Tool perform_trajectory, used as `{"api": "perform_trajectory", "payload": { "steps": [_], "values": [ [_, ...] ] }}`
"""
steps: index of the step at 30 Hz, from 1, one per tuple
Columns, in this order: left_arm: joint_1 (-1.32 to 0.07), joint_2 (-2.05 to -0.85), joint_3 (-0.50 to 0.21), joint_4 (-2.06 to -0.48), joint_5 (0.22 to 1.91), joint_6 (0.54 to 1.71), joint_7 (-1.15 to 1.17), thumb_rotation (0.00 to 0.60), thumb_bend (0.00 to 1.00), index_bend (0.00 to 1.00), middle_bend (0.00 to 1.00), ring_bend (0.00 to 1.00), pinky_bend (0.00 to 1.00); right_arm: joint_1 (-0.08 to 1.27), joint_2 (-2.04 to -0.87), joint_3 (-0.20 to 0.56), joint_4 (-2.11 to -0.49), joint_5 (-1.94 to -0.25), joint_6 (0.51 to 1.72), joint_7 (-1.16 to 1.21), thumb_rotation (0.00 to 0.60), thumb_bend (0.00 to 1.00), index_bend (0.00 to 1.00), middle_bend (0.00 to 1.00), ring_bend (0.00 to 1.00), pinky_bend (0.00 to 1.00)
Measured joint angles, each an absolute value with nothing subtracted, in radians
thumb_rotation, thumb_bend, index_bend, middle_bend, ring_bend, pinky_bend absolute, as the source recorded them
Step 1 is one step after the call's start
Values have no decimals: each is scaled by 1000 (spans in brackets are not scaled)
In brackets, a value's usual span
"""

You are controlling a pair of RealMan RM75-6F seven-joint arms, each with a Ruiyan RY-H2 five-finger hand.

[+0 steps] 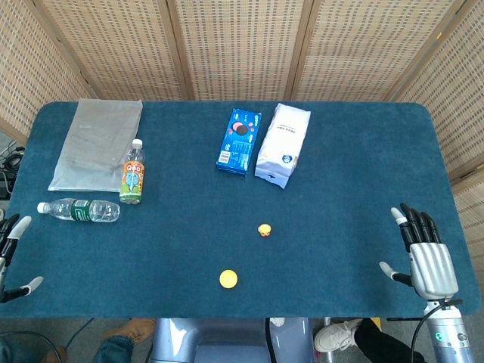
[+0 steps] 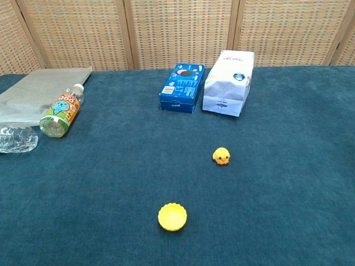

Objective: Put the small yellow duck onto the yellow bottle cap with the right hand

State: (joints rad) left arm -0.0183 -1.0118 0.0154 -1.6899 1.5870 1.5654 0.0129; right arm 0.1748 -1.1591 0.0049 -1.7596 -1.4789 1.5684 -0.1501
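A small yellow duck (image 1: 265, 230) (image 2: 222, 156) sits on the blue table near the middle. The yellow bottle cap (image 1: 228, 279) (image 2: 172, 216) lies open side up, closer to the front edge and a little to the duck's left. My right hand (image 1: 426, 253) hovers over the table's front right, fingers spread and holding nothing, well apart from the duck. My left hand (image 1: 10, 253) shows only partly at the left edge, fingers apart and empty. Neither hand appears in the chest view.
A blue cookie box (image 1: 239, 141) (image 2: 182, 87) and a white bag (image 1: 283, 144) (image 2: 228, 82) stand at the back centre. A juice bottle (image 1: 133, 172) (image 2: 61, 110), a clear water bottle (image 1: 79, 210) (image 2: 16, 137) and a grey pouch (image 1: 97, 142) lie at the left.
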Motion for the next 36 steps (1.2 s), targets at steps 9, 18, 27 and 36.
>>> {"api": "perform_trajectory", "payload": {
  "steps": [9, 18, 27, 36],
  "values": [
    [-20, -1018, 13, -1689, 1583, 1558, 25, 600, 52, 0, 0, 0, 0, 185, -1176, 15, -1758, -1501, 1529, -154, 600, 0, 71, 0, 0, 0],
    [-33, -1027, 4, -1689, 1564, 1533, 42, 600, 51, 0, 0, 0, 0, 317, -1217, 97, -1772, -1410, 1307, -142, 600, 0, 290, 0, 0, 0],
    [-48, -1037, -5, -1689, 1531, 1497, 66, 600, 52, 0, 0, 0, 0, 520, -1314, 198, -1815, -1098, 1054, -290, 600, 88, 366, 0, 0, 0],
    [-60, -1040, -10, -1684, 1509, 1471, 63, 600, 51, 0, 0, 0, 0, 707, -1560, 253, -1697, -750, 1008, -494, 600, 168, 382, 0, 0, 0]
  ]
}}
